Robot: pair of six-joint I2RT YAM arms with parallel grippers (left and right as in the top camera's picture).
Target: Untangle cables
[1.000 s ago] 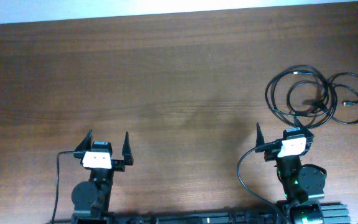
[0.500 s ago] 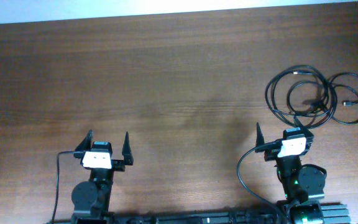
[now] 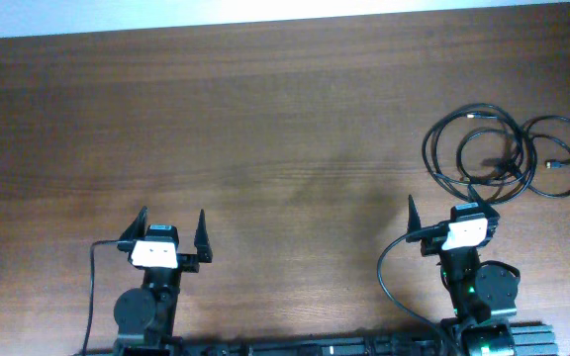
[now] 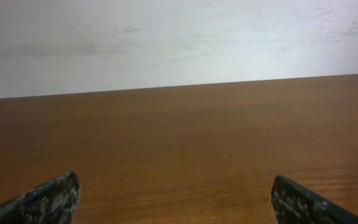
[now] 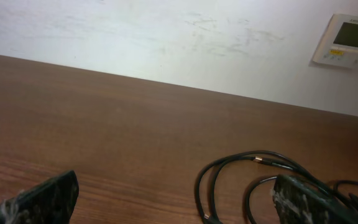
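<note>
The cables (image 3: 503,153) are thin black cords lying in overlapping loops on the brown table at the far right. In the right wrist view the cables (image 5: 229,180) lie just ahead of the fingers, with a small plug end showing. My right gripper (image 3: 446,206) is open and empty, just short of the loops; it also shows in the right wrist view (image 5: 179,199). My left gripper (image 3: 171,225) is open and empty at the near left, far from the cables; it also shows in the left wrist view (image 4: 176,199).
The wooden table (image 3: 265,129) stretches to a white wall at the back. A white wall panel (image 5: 347,40) shows in the right wrist view. Thicker black wires (image 3: 389,282) run from the arm bases at the near edge.
</note>
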